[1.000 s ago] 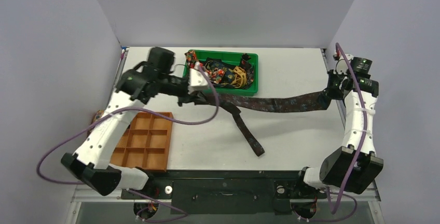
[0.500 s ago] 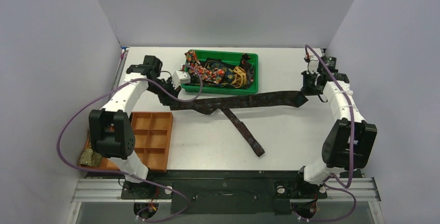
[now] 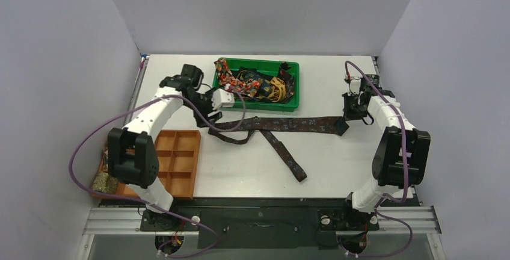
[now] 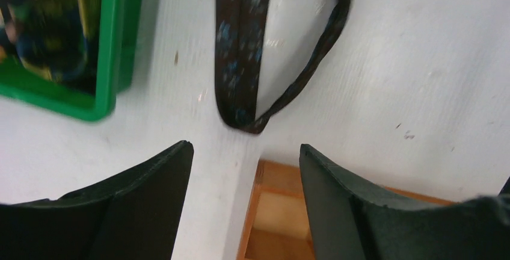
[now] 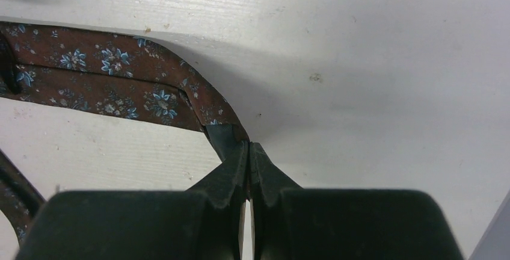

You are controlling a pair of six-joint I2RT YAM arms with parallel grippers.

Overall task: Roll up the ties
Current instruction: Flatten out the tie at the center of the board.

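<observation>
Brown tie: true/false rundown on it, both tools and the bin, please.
1. The right tool is shut on the end of the brown tie. True.
2. The left tool grips the tie. False: its jaws stand open, and the tie's fold lies free ahead of them.
3. The brown tie lies inside the green bin. False: it stretches across the table in front of the bin.
4. The green bin holds other ties. True.
</observation>
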